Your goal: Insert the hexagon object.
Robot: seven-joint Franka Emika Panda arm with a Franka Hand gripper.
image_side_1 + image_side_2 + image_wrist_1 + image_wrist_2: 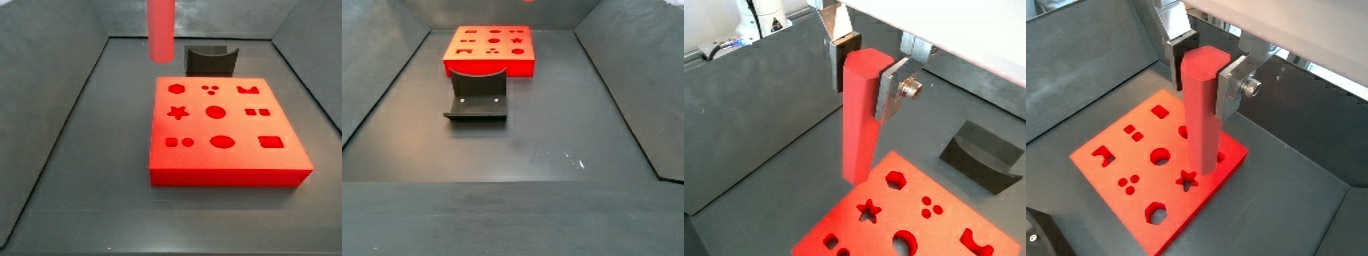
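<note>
My gripper (pixel 865 70) is shut on the hexagon object (pixel 858 120), a long salmon rod with a hexagonal top. It holds the rod upright near its upper end, in both wrist views (pixel 1203 110). Two silver fingers press its sides. In a side view the rod (pixel 160 30) hangs high above the far left corner of the bright-red block (pixel 227 172); the gripper is out of that view. The block with its shaped holes also shows in both wrist views (pixel 938 235) (pixel 1146 215) and in a side view (pixel 489 66). The rod's lower end is clear of the block.
The dark fixture (pixel 210 60) stands on the floor right behind the block, also seen in a side view (pixel 476 100) and a wrist view (pixel 985 155). Grey walls (pixel 80 120) enclose the floor on the sides.
</note>
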